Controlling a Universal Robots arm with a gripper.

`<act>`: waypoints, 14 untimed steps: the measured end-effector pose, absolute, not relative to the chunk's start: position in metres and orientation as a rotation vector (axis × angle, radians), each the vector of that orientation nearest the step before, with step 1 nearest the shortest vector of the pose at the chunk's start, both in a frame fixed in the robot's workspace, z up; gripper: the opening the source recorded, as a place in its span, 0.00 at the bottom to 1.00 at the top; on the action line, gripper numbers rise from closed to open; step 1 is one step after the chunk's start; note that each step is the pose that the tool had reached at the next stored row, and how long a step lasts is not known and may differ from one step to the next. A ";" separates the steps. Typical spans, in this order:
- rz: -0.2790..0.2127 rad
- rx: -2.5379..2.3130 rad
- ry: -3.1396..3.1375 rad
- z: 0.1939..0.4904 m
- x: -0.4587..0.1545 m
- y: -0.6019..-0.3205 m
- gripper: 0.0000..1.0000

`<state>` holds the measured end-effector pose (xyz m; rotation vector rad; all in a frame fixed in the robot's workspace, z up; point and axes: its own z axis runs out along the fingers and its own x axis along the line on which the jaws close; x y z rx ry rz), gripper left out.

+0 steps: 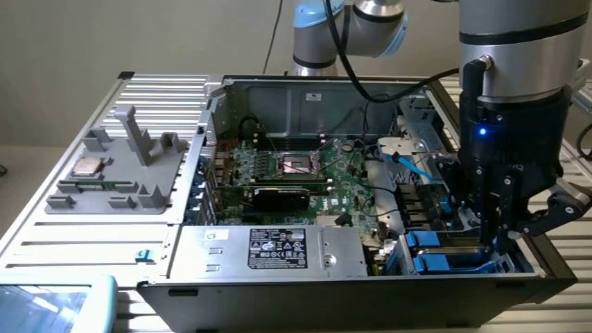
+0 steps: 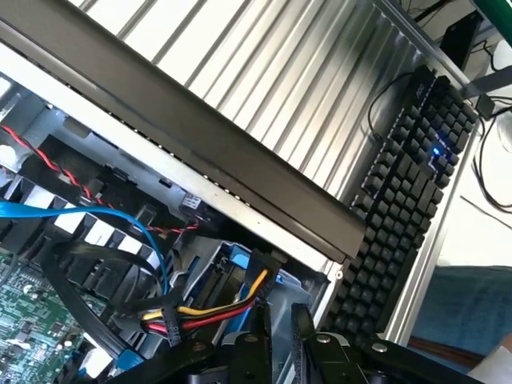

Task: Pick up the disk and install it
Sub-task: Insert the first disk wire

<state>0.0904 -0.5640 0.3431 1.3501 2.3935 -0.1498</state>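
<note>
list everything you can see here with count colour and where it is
table: one, silver slats, under everything
computer case: one, grey and black, open on the table
motherboard: one, green, inside the case
power supply box: one, silver, black-and-white sticker, case's near side
fixture tray: one, grey, exterior view's left
square chip: one, silver, on the tray
drive brackets: at least two, blue, case's corner at exterior view's right
keyboard: one, black, on the table, apart from the case
arm: one, silver and black, above that corner
gripper: one, black, low inside the case by the brackets
</note>
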 end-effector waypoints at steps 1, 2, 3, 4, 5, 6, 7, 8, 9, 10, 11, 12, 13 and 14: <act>-0.131 1.356 2.400 0.343 0.090 -0.565 0.24; -0.112 1.362 2.406 0.343 0.090 -0.565 0.24; -0.091 1.368 2.413 0.343 0.090 -0.566 0.24; -0.071 1.374 2.420 0.344 0.090 -0.566 0.24; -0.052 1.379 2.425 0.344 0.090 -0.567 0.24; -0.033 1.385 2.431 0.344 0.089 -0.567 0.24; -0.016 1.390 2.435 0.344 0.089 -0.568 0.24; -0.002 1.394 2.439 0.344 0.089 -0.569 0.24; 0.011 1.397 2.442 0.344 0.089 -0.570 0.24; 0.020 1.398 2.444 0.345 0.089 -0.571 0.24; 0.024 1.397 2.445 0.346 0.089 -0.572 0.24; 0.027 1.396 2.446 0.348 0.089 -0.573 0.24; 0.028 1.394 2.446 0.350 0.089 -0.575 0.24; 0.029 1.394 2.446 0.353 0.089 -0.576 0.24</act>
